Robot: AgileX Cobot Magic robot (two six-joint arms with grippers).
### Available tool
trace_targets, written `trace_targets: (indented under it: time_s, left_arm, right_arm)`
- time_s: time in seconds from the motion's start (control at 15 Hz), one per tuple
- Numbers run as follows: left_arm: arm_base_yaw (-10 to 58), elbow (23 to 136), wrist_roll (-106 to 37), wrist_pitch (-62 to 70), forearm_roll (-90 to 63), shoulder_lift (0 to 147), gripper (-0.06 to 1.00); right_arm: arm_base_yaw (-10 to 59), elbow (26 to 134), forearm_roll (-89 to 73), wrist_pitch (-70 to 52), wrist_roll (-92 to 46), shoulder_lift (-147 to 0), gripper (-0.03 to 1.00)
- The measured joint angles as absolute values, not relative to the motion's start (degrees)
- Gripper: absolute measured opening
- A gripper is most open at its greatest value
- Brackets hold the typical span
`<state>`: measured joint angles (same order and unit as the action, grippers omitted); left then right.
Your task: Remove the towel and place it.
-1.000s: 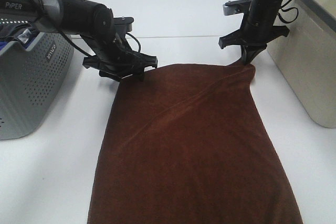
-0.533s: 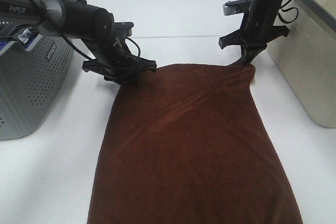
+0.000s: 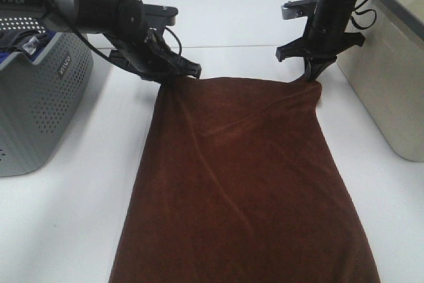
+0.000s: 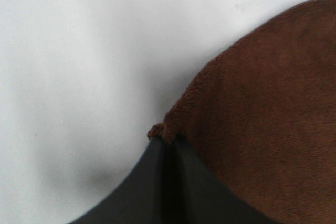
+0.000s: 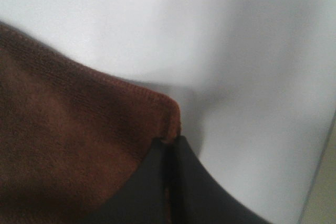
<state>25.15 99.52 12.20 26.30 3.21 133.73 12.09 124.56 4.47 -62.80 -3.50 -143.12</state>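
1. While the towel (image 3: 245, 183) lay spread lengthwise on the white table (image 3: 73, 217), its near end ran past the edge of the high camera's view, and both far corners were pinched.
2. The left end effector (image 3: 173, 76) was clenched on the far left corner. The cloth was drawn into folds just below it, and the left wrist view showed a tip of hem poking out between the closed fingers (image 4: 147, 187).
3. The right end effector (image 3: 313, 79) was clenched on the far right corner, with the stitched hem caught at its tips.
4. A grey perforated basket (image 3: 40, 104) stood left of the towel, apart from it. A beige bin (image 3: 391, 84) stood to the right.
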Motion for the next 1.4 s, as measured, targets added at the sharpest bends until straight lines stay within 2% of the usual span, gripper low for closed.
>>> trace_targets:
  time_s: [0.27,0.6,0.67,0.73,0.93,1.0,1.2,1.4]
  left_arm:
    - [28.65,99.69,5.16,25.90,3.50,132.07,0.04]
    - [29.85,99.69,4.70,36.21,2.01,132.12,0.04]
    - [29.85,99.69,4.98,37.36,1.72,132.12,0.07]
    - [29.85,99.69,5.44,37.70,1.49,132.12,0.15]
    - [29.85,99.69,6.65,34.78,1.49,132.12,0.56]
    - [29.85,99.69,6.93,33.12,1.49,132.12,0.60]
    - [28.93,99.69,10.03,28.99,1.43,132.12,0.62]
    - [23.66,99.69,14.50,31.23,-1.66,132.64,0.62]
  right_arm:
    - [12.09,124.56,4.47,-62.80,-3.67,-143.12,0.00]
    - [12.09,124.56,4.47,-62.80,-3.95,-143.12,0.00]
    - [12.09,124.56,4.47,-62.80,-4.01,-143.12,0.00]
    - [12.09,124.56,4.47,-62.80,-4.01,-143.12,0.00]
    - [12.09,124.56,4.47,-62.80,-4.01,-143.12,0.00]
    - [12.09,124.56,4.47,-62.80,-4.01,-143.12,0.00]
    - [12.09,124.56,4.35,-62.85,-4.01,-143.12,0.00]
    - [12.09,124.56,3.90,-62.85,-4.01,-143.12,0.00]
